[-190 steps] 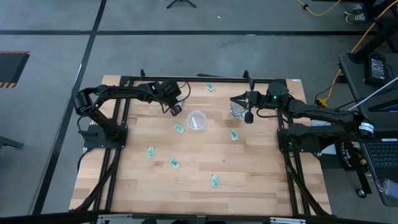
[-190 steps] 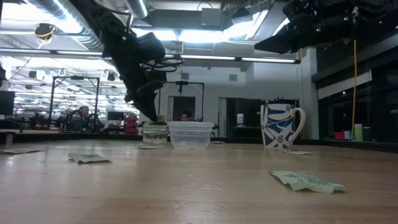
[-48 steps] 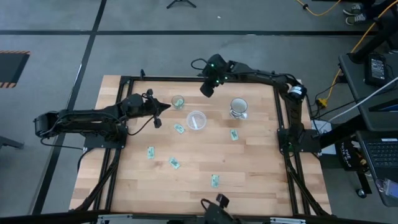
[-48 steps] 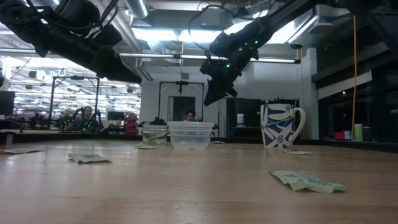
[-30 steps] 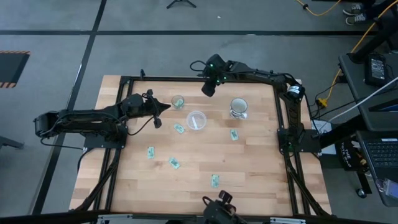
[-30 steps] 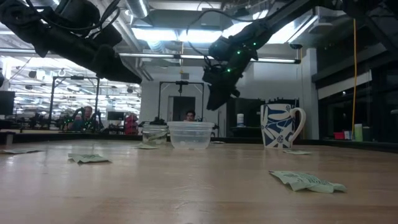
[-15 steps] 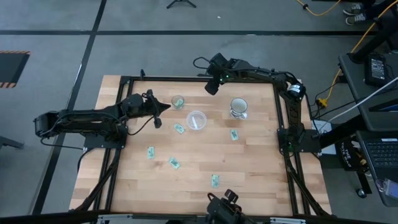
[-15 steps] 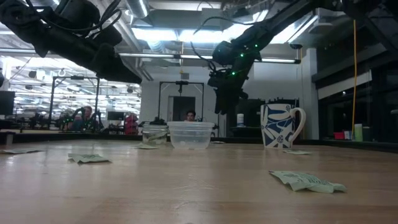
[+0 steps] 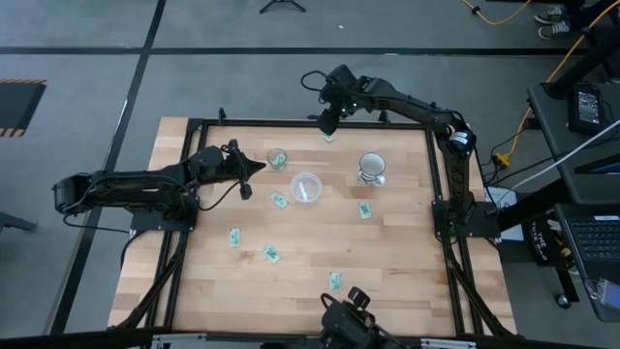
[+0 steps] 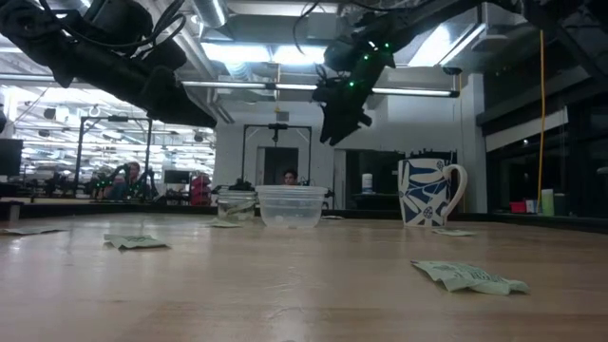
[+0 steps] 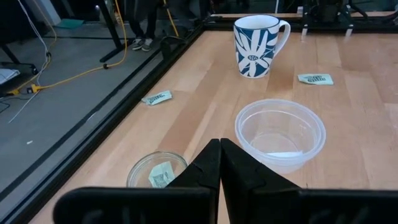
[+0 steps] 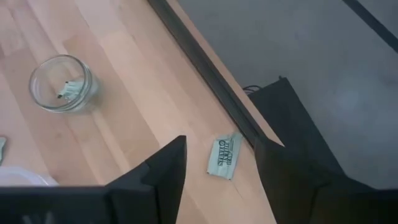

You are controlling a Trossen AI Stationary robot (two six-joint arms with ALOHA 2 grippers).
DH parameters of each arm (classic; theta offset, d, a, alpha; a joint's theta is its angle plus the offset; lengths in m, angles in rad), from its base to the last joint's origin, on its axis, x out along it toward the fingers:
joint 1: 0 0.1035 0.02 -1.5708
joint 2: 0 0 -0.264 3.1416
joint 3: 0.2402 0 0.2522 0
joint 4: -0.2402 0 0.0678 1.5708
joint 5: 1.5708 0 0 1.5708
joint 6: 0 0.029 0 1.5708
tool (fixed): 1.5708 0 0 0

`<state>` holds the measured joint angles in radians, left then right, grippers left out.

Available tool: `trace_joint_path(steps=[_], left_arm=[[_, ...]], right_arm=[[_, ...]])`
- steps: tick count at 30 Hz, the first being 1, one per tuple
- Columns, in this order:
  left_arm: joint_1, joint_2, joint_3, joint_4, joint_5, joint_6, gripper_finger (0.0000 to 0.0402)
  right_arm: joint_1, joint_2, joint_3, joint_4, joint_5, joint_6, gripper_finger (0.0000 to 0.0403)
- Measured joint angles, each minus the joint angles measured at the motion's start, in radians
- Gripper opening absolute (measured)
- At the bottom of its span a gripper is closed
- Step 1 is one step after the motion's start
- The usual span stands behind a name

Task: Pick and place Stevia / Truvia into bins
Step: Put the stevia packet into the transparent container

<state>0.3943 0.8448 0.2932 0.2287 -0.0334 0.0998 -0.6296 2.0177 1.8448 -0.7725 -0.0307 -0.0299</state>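
Along the lower part of the high view, several Stevia / Truvia sachets are being left loose on the table: one near the bottom centre, two toward the lower left, one right of centre and one just below the small clear cup. At the middle of the frame the wider whitish bin is being shown with a pale, sachet-like packet visible inside, while the small clear bin up and to its left is already holding one sachet. To the right of the two, a blue-patterned mug is standing.

At centre left, the left pincer is being held idle just beside the small clear bin, its fingers pressed together and holding nothing, as the left wrist view shows.

At the top centre, against the table's far edge, the right pincer is being held above a lone sachet lying beside the black frame rail. Its fingers are spread apart and empty, with the sachet lying between them in the right wrist view.

By the look of it, the approach to this sachet is the step in hand. Next, a straight descent is being called for, then a closing of the fingers on the flat packet without striking the rail, and a carry to a bin.
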Motion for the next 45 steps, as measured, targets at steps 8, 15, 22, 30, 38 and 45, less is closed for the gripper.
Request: trace_joint_path(steps=[8, 15, 22, 30, 38, 45], left_arm=[[0.0, 0.0, 0.0, 0.0, 0.0, 0.0, 0.0006], [0.0, 0.0, 0.0, 0.0, 0.0, 0.001, 0.0006], [0.0, 0.0, 0.0, 0.0, -0.001, 0.018, 0.0006], [0.0, 0.0, 0.0, 0.0, -0.002, 0.017, 0.0006], [0.0, 0.0, 0.0, 0.0, -0.002, 0.016, 0.0006], [0.0, 0.0, 0.0, 0.0, -0.001, 0.016, 0.0006]], right_arm=[[-0.004, 0.128, 0.065, 0.0, -0.04, -0.003, 0.0192], [-0.013, 0.268, 0.305, -0.137, -0.042, -0.026, 0.0192], [-0.012, 0.333, 0.374, -0.24, -0.041, 0.011, 0.0192], [-0.03, 0.399, 0.373, -0.256, -0.043, -0.016, 0.0192], [-0.045, 0.404, 0.355, -0.269, -0.042, 0.023, 0.0192], [-0.045, 0.404, 0.296, -0.244, -0.042, 0.022, 0.0192]])
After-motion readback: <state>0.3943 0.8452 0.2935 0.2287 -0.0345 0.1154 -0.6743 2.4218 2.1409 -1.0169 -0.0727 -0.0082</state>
